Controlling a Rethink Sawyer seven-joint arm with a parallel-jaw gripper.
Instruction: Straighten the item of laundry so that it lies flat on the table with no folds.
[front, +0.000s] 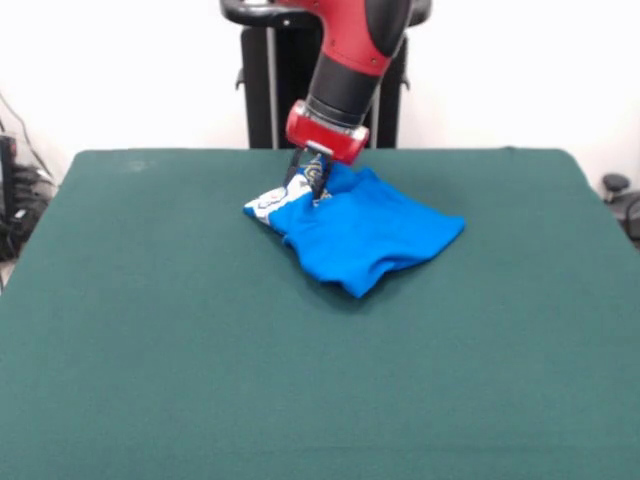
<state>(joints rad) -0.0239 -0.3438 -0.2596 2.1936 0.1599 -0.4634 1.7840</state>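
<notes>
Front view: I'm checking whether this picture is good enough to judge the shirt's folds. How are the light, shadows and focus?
Front view: light is even and soft, with no glare on the table; the blue shirt casts only a thin dark shadow along its near edge, and its creases show as faint shading; the whole picture is slightly soft, so the gripper at the shirt's printed edge is hard to make out.
</notes>
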